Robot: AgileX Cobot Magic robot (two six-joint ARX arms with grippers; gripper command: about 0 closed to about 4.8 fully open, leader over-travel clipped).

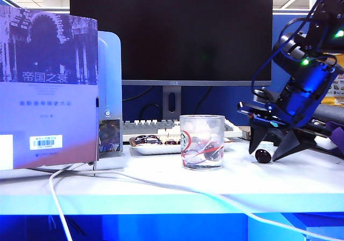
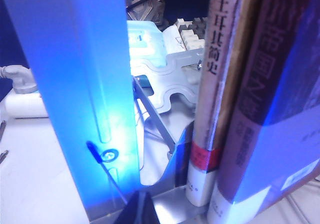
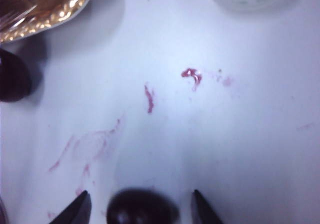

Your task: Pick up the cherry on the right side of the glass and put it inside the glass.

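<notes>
2 arms serve this white desk (image 1: pixel 161 184), though only 1 shows in the exterior view. Farthest left there, a purple-tinted paperback book (image 1: pixel 47 85) with white Chinese lettering stands upright against a pale blue metal bookend (image 1: pixel 110 96). The left wrist view looks at that same bookend (image 2: pixel 80 84) and 2 book spines (image 2: pixel 220 94) from very close; of the left gripper only a dark tip (image 2: pixel 140 209) shows at the frame's edge, its jaws shut on nothing.

Behind the middle of the desk a large black monitor (image 1: pixel 172 31) rises over a pale keyboard (image 1: pixel 148 127), with a shallow white tray (image 1: pixel 156 144) of dark fruit in front of them. Just right of the tray stands the clear straight-sided glass (image 1: pixel 202 142) with red swirling lines on its wall, upright, dark round shapes showing through its wall.

Right of the glass, apart from it, the small glossy dark maroon cherry (image 1: pixel 263 155) lies on the desk. The right gripper (image 1: pixel 267 147), black with a blue-lit wrist, slants down from the upper right, its 2 fingertips (image 1: pixel 287 143) spread wide and straddling the cherry. The right wrist view shows the cherry (image 3: pixel 142 208) between the 2 dark tips (image 3: pixel 75 209), a gap on each side; reddish juice smears (image 3: pixel 150 99) mark the white surface beyond it.
</notes>
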